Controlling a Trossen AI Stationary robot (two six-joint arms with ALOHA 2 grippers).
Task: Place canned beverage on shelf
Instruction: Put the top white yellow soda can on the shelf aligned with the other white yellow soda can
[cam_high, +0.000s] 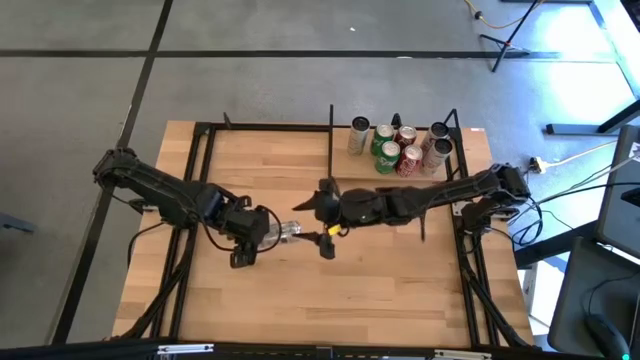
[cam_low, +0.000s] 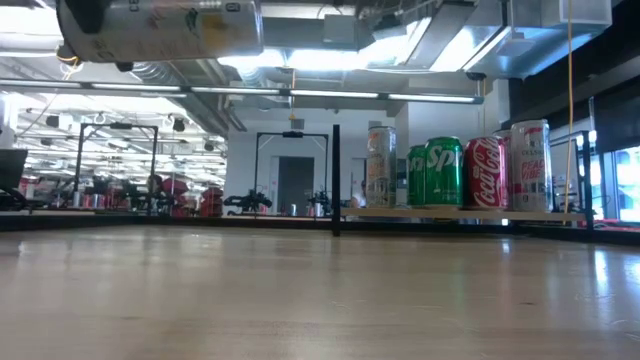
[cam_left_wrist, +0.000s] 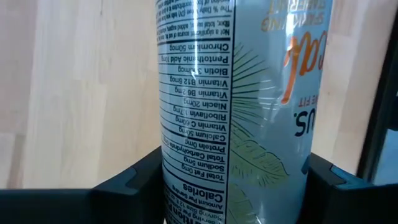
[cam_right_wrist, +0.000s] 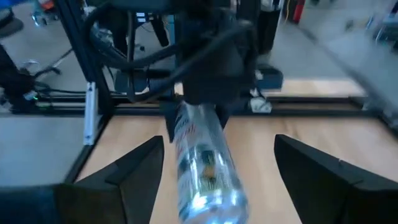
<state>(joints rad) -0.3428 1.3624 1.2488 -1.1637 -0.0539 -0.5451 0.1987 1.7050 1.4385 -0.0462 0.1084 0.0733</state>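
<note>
A silver can is held lying on its side above the middle of the table, well off the wood, as is seen in the low view, where it hangs near the top of the picture. It is gripped by the left hand, whose two dark fingers are closed against opposite sides of the can; a nutrition panel and orange lettering are shown on its silver wall. In the right wrist view the can is seen pointing toward that camera, between the two fingers of the right hand, which are spread wide and touch nothing. The right hand is placed just beside the can's free end, facing the left hand.

The shelf, a light board framed with black bars, is set at the far right corner of the table, well apart from the held can. Several cans are stood upright on it: green cans, a red can and pale ones, packed close together.
</note>
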